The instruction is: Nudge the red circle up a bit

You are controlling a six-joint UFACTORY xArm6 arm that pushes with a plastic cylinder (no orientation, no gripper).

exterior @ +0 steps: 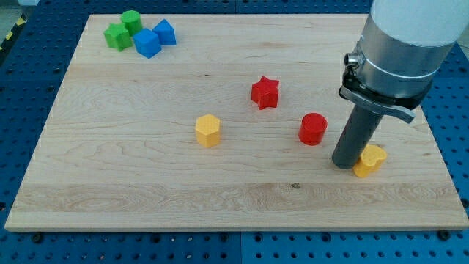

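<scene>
The red circle (313, 129) is a short red cylinder right of the board's middle. My tip (344, 163) is the lower end of the dark rod, resting on the board just right of and below the red circle, with a small gap between them. A yellow block (370, 160) sits right against the rod's right side, partly hidden by it. A red star (265, 92) lies up and to the left of the red circle.
A yellow hexagon block (208, 130) lies left of centre. At the board's top left are a green block (116, 36), a green cylinder (132, 20) and two blue blocks (147, 43) (165, 32). The wooden board (146, 183) rests on a blue perforated table.
</scene>
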